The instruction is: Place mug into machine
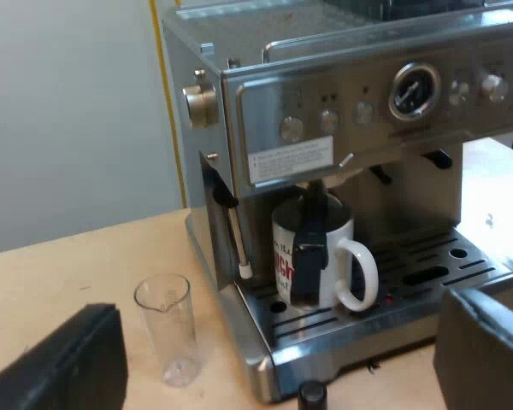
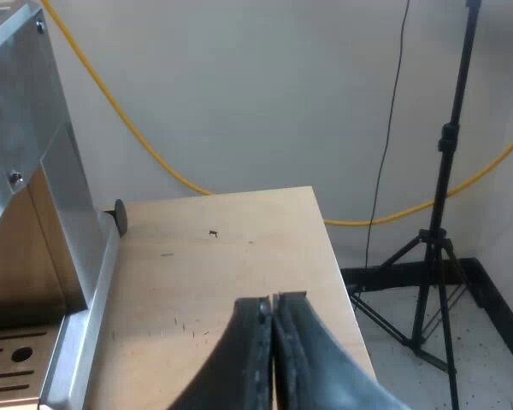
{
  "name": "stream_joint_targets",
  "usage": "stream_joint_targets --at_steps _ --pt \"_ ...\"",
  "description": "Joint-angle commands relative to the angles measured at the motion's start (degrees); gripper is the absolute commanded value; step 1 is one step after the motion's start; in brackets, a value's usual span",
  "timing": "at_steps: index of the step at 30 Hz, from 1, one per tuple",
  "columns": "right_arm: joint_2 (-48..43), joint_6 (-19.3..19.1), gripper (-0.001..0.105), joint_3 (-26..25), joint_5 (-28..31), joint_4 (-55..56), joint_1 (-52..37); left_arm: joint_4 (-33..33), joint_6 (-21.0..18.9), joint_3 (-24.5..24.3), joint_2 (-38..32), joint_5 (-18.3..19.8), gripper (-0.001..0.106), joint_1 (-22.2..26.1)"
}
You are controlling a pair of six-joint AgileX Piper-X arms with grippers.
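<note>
mug is judged to be glazed ceramic: rigid, fairly heavy, smooth enough to slip, and liable to chip if knocked against metal. a hold across the rim wall or on the looped handle is advised, as the near side of the body is partly barred by a dark handle crossing in front of it. the mug is noted as white, with red lettering and a wide loop handle turned sideways. it is found upright on the slotted drip tray of the espresso machine, beneath the front panel; placement is judged done. left gripper is spread wide and carries nothing. right gripper is pressed closed on nothing, over the wooden table. a measuring glass stands beside the machine.
</note>
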Motion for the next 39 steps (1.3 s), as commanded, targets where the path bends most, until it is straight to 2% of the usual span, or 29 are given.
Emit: stream_joint_targets --at_steps 1,5,9,18,20,22,25,27,32,37,39 --pt "-2.3 -0.2 0.000 -0.1 -0.2 1.7 -0.2 2.6 -0.9 0.0 -1.9 -0.4 0.074 0.0" --pt "-4.6 0.2 0.000 -0.1 -0.1 4.1 -0.2 4.8 -0.7 0.0 -3.6 -0.4 0.074 0.0" --pt "-6.9 3.1 0.000 -0.1 0.5 6.9 -0.2 7.3 -0.7 0.0 -4.9 -0.3 0.074 0.0" --pt "-8.1 3.0 0.000 -0.1 1.4 12.8 -0.2 9.9 -0.4 1.0 -5.1 -0.2 0.074 0.0" --pt "-8.1 3.0 0.006 -0.1 1.1 12.7 -0.2 9.9 -0.4 1.8 -5.1 1.0 0.074 0.0" --pt "-8.1 2.0 0.021 0.0 1.1 12.6 -0.2 9.9 -0.4 3.3 -5.1 3.6 0.074 0.0" --pt "-8.1 1.7 0.045 0.7 1.1 12.5 -0.2 9.9 -0.4 5.1 -5.1 4.7 0.074 0.0" --pt "-8.1 1.7 0.052 1.5 1.1 11.6 -0.2 9.9 -0.4 5.9 -5.1 4.5 0.074 0.0" --pt "-8.1 1.4 0.054 4.2 -1.3 4.9 -0.2 8.7 -0.7 6.2 -5.0 2.3 0.074 0.0" --pt "-7.6 -3.3 0.054 5.8 -2.3 -3.1 -0.2 3.2 -1.9 6.2 -4.7 -2.2 0.074 0.0" --pt "-6.7 -3.5 0.054 5.8 -2.9 -3.7 -0.2 1.7 -1.9 6.2 -4.0 -4.1 0.074 0.0"
